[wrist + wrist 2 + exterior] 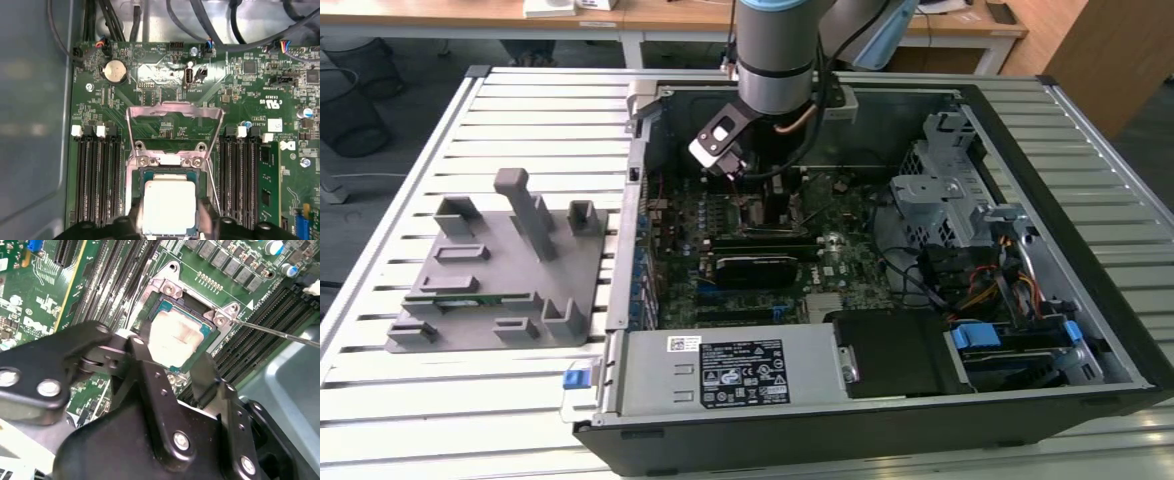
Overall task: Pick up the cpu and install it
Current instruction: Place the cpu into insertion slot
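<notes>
The cpu [177, 337], a small square chip with a pale silvery top, lies flat in the socket on the green motherboard [100, 100]. It is seen in both wrist views [169, 205]. My gripper [172, 357] reaches down over it, one black finger against each of two opposite edges, shut on the chip. The socket's metal load plate [172, 112] stands swung open behind the chip. The thin lever [280, 332] sticks out to one side. In the exterior view my gripper [744, 185] is low inside the open computer case [1067, 130], above the board's middle.
A grey plastic fixture [494, 270] with a green memory stick [467, 298] stands on the slatted table at the exterior view's left. Inside the case are the power supply [720, 370], a metal drive cage [941, 190], cables, and black memory slots [97, 180] flanking the socket.
</notes>
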You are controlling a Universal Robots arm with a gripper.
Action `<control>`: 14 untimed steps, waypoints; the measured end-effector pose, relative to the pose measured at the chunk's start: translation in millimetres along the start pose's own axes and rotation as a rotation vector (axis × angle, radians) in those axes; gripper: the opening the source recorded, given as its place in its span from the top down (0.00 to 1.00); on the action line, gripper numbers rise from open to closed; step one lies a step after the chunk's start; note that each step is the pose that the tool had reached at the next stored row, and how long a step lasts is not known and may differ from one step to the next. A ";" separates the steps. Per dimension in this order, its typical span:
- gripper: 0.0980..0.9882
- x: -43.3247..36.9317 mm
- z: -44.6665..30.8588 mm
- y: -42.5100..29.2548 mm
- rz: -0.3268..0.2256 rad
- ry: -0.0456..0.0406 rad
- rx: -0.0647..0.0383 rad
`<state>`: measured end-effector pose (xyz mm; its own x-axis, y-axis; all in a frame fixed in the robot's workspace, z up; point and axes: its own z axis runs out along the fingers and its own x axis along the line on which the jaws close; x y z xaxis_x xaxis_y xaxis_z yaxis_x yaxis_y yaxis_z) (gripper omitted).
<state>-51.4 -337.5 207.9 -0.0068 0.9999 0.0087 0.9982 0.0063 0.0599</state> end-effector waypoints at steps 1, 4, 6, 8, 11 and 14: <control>0.51 0.0 -1.1 0.1 0.000 0.0000 0.000; 0.65 0.0 -4.6 0.6 0.000 0.0000 0.002; 0.78 0.0 -5.8 1.1 0.000 0.0000 0.004; 0.84 0.1 -7.1 1.4 0.000 0.0000 0.005; 0.97 0.1 -9.1 1.6 0.000 0.0000 0.006; 0.99 0.1 -11.5 1.8 0.000 0.0000 0.006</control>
<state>-50.3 -337.5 219.5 -0.0065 0.9999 0.0088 0.9985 0.0060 0.0538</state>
